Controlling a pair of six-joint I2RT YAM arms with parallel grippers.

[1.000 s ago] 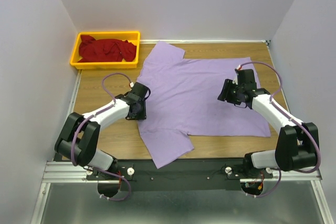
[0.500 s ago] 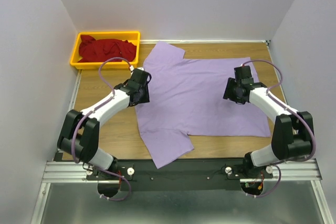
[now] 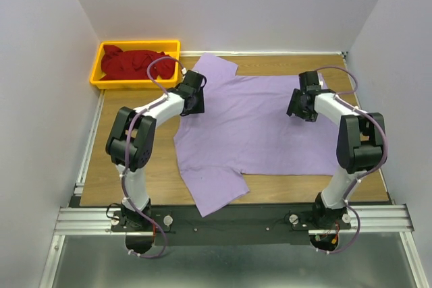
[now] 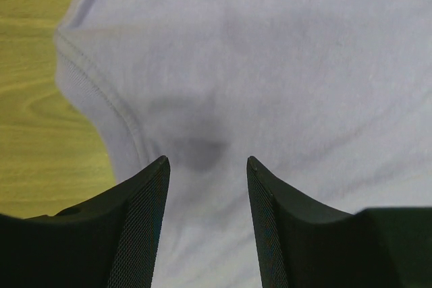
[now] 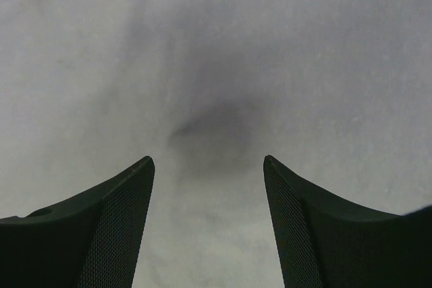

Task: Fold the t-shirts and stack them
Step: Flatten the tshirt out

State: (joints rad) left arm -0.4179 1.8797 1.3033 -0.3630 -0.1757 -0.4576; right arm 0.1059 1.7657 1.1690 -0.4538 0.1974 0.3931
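The lavender t-shirt [image 3: 253, 126] lies spread flat across the wooden table [image 3: 142, 166], sleeves pointing to the far left and the near left. The dark red t-shirt [image 3: 135, 63] is crumpled inside the yellow bin. My left gripper [image 3: 196, 101] hovers over the lavender shirt's left edge by the far sleeve, open with nothing between its fingers [image 4: 145, 207]; the shirt's collar [image 4: 101, 92] shows in the left wrist view. Over the shirt's right part my right gripper [image 3: 297, 107] is open and empty, only lavender cloth [image 5: 216, 65] below it.
A yellow plastic bin [image 3: 98, 79] stands at the far left corner of the table. White walls close in the table on three sides. Bare wood shows left of the shirt and along the far right edge [image 3: 337, 65].
Both arms have stretched farther away from their bases, the left gripper going up to the far sleeve area, the right to the shirt's far right part. Both grippers have opened wider.
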